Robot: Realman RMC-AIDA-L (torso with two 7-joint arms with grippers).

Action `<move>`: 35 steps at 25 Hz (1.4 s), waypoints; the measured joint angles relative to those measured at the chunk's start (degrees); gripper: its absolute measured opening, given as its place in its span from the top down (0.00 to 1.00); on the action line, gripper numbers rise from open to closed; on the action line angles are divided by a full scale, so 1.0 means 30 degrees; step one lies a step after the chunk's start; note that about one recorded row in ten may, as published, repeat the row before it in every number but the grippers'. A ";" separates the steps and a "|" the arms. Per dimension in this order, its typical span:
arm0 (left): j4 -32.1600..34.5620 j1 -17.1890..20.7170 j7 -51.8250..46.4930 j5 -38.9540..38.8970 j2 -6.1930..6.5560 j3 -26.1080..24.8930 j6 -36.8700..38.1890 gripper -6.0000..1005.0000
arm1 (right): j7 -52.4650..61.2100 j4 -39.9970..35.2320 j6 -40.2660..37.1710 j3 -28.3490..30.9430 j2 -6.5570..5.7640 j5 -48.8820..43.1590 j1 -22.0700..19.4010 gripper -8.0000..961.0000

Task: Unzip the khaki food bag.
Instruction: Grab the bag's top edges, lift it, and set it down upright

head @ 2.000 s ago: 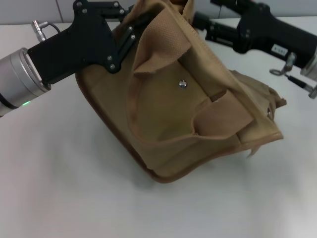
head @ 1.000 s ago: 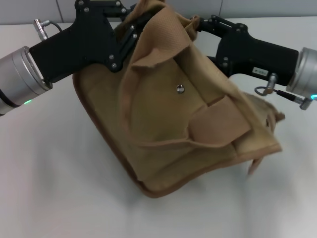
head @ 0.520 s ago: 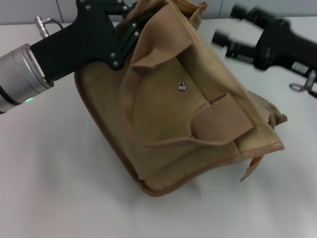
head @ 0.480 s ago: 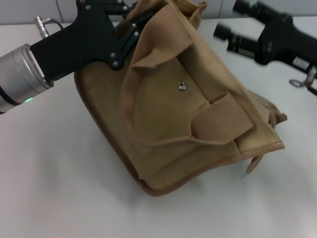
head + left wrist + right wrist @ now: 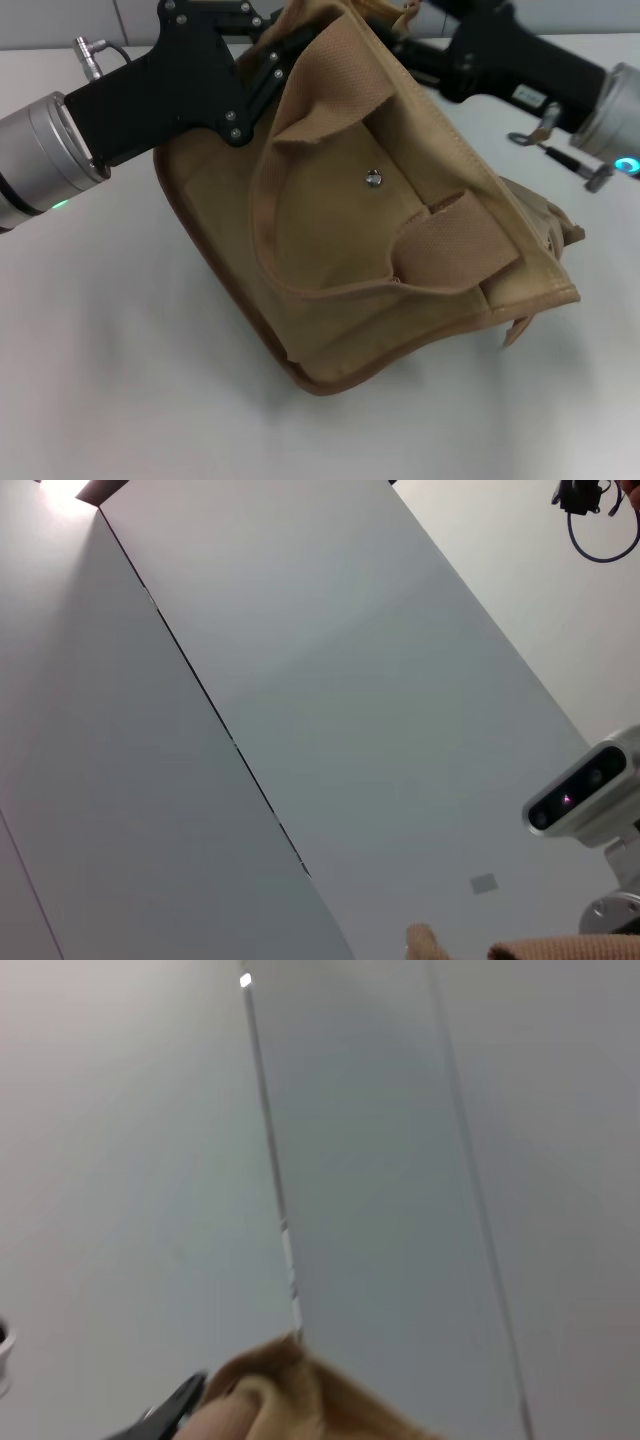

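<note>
The khaki food bag (image 5: pixel 370 220) lies tipped over in the middle of the head view, its front pocket and silver snap (image 5: pixel 373 179) facing up, its brown-edged bottom toward the lower left of the frame. It looks like soft canvas: the panels sag and crease, and the wide handle (image 5: pixel 455 245) flops across the front, so I'd guess it is light and will fold or slide unless something braces it.

The left gripper (image 5: pixel 262 62) reaches in from the upper left and is clamped on the bag's upper corner, pinning the cloth there. The right gripper (image 5: pixel 425 40) comes in from the upper right, at the bag's top edge; whether it has clenched on anything I cannot tell, since the cloth hides its tips.

The zipper pull is not visible. The best grip would be that small metal tab, with the cloth held taut.
</note>
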 joint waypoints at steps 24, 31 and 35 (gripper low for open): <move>0.0054 -0.0294 -0.0001 0.0049 0.0005 0.0013 -0.0151 0.91 | -0.0432 -0.2092 -0.1402 0.0655 -0.0021 -0.2038 -0.3828 0.12; 0.0093 -0.0347 -0.0001 0.0051 0.0017 0.0005 -0.0163 0.91 | -0.0467 -0.2010 -0.1622 0.0612 -0.0031 -0.2038 -0.4008 0.12; 0.0097 -0.0347 -0.0001 0.0050 0.0015 0.0002 -0.0162 0.91 | -0.0494 -0.1860 -0.2681 0.0881 -0.0055 -0.2047 -0.4336 0.12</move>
